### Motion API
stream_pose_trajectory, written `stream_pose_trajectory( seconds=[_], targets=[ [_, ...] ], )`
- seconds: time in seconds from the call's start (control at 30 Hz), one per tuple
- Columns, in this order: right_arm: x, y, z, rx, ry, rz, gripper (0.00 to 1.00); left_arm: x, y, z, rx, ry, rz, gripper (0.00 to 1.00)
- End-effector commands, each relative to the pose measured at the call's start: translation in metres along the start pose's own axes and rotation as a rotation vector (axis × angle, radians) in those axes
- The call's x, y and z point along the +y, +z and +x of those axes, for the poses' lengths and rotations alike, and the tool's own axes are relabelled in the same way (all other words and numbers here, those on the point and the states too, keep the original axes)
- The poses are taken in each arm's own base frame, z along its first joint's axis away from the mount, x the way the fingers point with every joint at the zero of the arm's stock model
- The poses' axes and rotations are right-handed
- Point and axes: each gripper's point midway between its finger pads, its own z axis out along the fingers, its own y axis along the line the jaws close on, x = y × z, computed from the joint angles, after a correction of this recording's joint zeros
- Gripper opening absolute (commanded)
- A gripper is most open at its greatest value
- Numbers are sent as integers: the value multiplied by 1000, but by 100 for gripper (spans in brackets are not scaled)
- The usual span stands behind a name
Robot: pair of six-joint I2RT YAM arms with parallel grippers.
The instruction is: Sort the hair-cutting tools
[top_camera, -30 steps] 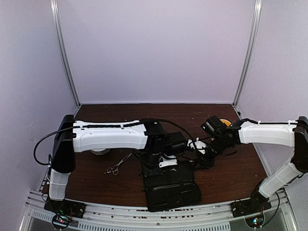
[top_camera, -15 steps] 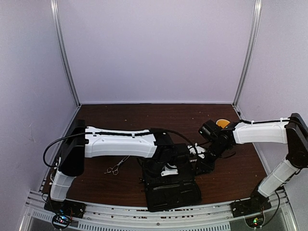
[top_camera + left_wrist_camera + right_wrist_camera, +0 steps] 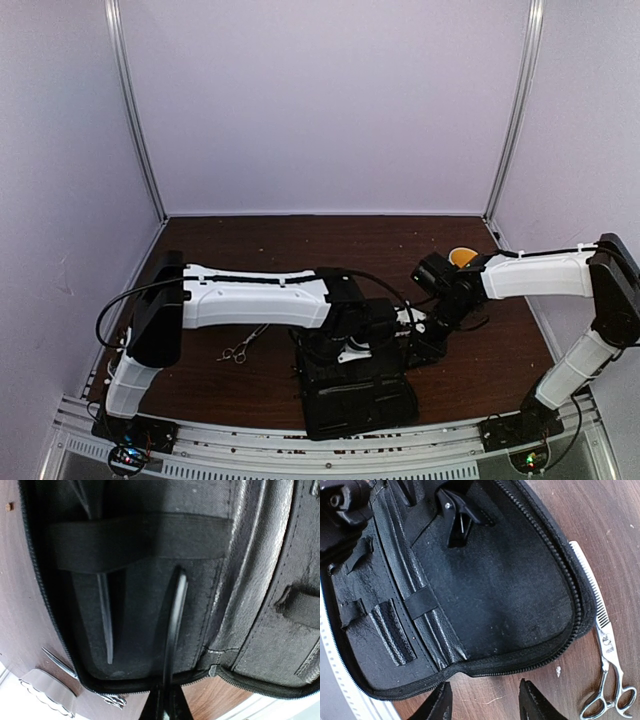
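Black case, silver steel, dark brown wood

The flat black rectangular zip case (image 3: 355, 395) at the lower centre of the top view was black throughout. Its fabric lining was matt, its leather-like panel was grained and cracked, and a black elastic strap (image 3: 135, 537) crossed it. A thin glossy black piece (image 3: 175, 615) carried a pale sheen along its edge. The slender silver ring-handled scissors (image 3: 602, 640) at the right edge of the right wrist view shone mirror-bright. A smaller silver pair (image 3: 240, 349) glinted at left centre of the top view. The wooden table (image 3: 250, 235) was reddish dark brown and faintly grained. The enclosure walls (image 3: 320, 100) were pale lilac.
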Motion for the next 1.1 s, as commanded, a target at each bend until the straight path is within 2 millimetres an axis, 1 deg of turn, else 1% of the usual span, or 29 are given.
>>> stream_pose_trajectory(
  seconds=[0.0, 0.4, 0.53, 0.7, 0.9, 1.07],
  targets=[
    [2, 1, 0, 2, -2, -26, 47, 5, 1, -12, -28, -19, -11, 0],
    [3, 2, -1, 3, -7, -36, 47, -1, 6, -35, -75, 15, 26, 0],
    [4, 3, -1, 4, -8, -41, 47, -2, 8, -47, -122, 3, 45, 0],
    [5, 2, -2, 1, -10, -44, 47, 2, 14, -63, -188, -23, 55, 0],
    [6, -2, -4, -16, -11, -43, 47, 6, 14, -87, -306, -52, 88, 0],
    [5, -5, -6, -29, -14, -25, 47, 11, 15, -100, -369, -44, 70, 0]
  ],
)
